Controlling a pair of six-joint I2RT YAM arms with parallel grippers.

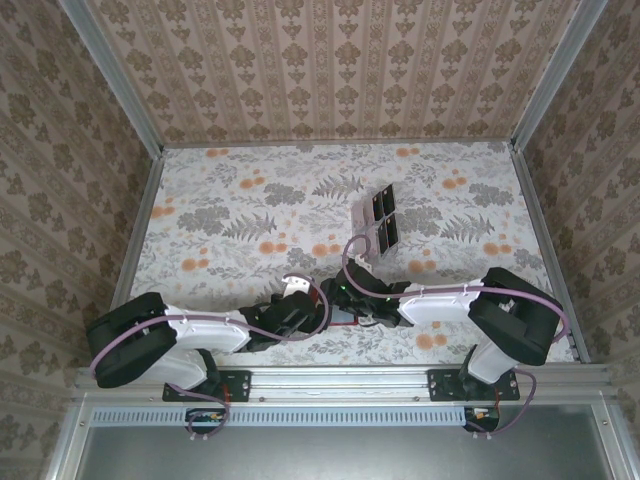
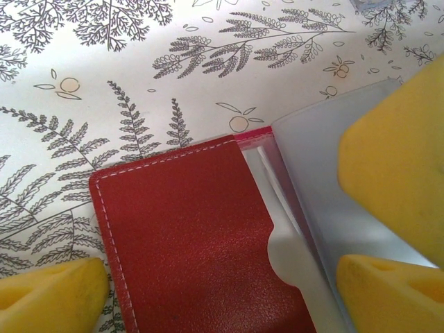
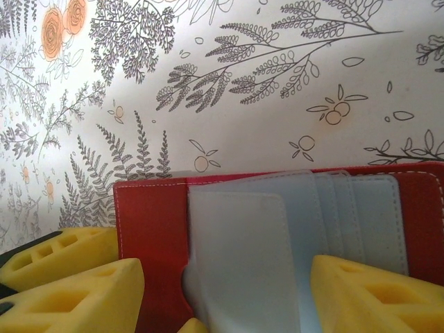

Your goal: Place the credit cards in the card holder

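1. Top view: the left end effector [image 1: 303,300] and the right end effector [image 1: 348,292] meet low over the near middle of the table [image 1: 220,200]. Their finger spacing cannot be told from here. The dark credit cards [image 1: 386,234] stand in a clear rack [image 1: 362,214] just beyond them.
2. Left wrist: the red card holder [image 2: 187,243] lies open and flat on the table. Yellow fingers [image 2: 48,298] are spread wide, one at its left edge and the other over a grey plastic sleeve [image 2: 309,173].
3. Right wrist: the fingers are apart, flanking the card holder's near edge. Its sleeves are fanned out between them.
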